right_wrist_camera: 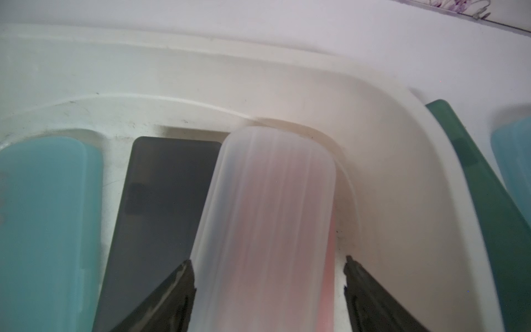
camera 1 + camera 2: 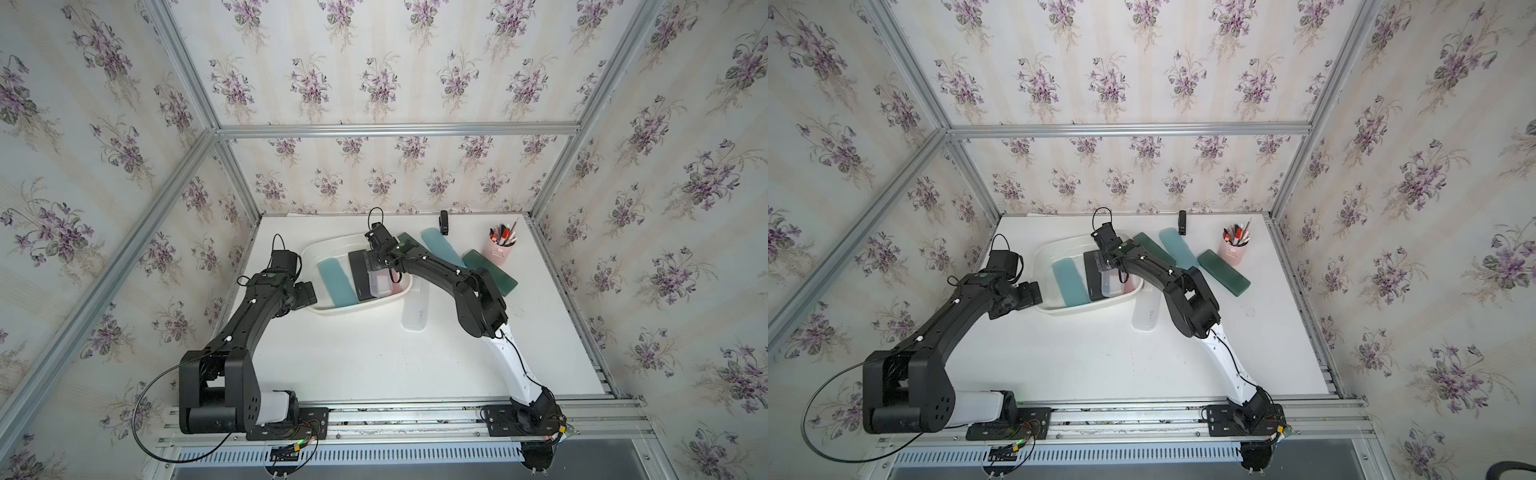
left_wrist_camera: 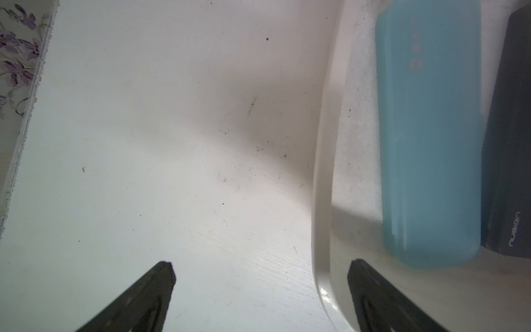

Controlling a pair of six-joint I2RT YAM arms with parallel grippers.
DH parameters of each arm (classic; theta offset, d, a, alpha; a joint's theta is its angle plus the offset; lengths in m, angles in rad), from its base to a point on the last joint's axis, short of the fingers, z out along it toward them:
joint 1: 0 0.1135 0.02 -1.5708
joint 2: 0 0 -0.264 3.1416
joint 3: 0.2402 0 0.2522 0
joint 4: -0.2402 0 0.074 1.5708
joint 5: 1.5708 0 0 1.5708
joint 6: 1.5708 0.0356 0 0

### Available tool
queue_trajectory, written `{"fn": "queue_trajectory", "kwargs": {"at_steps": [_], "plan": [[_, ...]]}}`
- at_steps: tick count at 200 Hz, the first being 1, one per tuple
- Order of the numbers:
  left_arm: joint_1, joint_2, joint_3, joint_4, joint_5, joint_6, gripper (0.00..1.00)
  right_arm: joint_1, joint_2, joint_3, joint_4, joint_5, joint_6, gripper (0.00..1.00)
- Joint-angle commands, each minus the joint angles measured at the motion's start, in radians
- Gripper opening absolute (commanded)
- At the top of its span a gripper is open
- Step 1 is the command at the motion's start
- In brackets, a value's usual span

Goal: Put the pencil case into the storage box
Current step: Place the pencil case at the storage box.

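The left jaws stand wide apart, gripping nothing, one on each side of the left rim of the storage box (image 2: 332, 310), which sits on the white surface (image 2: 353, 365). Inside the box, from its left side, lie a light blue case (image 2: 336, 281), a dark grey case (image 2: 358, 276) and the frosted pencil case (image 1: 267, 215), which is at the box's right side. The right jaws are parted around the pencil case, with a gap beside one fingertip (image 1: 356, 276). Just outside the box's right wall lies a white case (image 2: 415, 309). Further right of the box are a green case (image 2: 494, 272) and a pink pen cup (image 2: 500, 251).
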Motion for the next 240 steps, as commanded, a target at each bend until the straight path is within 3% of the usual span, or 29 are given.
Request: {"fn": "queue_trajectory", "kwargs": {"at_steps": [1, 49, 93, 187, 240], "plan": [[0.001, -0.001, 0.009, -0.007, 0.001, 0.012, 0.99, -0.001, 0.003, -0.005, -0.035, 0.033, -0.034, 0.83], [0.001, -0.001, 0.006, -0.008, 0.004, 0.012, 0.99, -0.001, -0.035, -0.039, -0.065, 0.106, -0.069, 0.87], [0.001, -0.011, 0.012, -0.018, -0.002, 0.014, 0.99, 0.008, -0.154, -0.148, 0.049, -0.032, -0.029, 0.88], [0.0, 0.017, 0.068, -0.047, 0.019, 0.018, 0.99, 0.065, -0.117, -0.097, 0.091, -0.187, 0.001, 0.87], [-0.027, 0.114, 0.176, -0.091, -0.021, 0.041, 0.99, 0.06, -0.212, -0.194, 0.088, -0.063, -0.001, 0.87]]}}
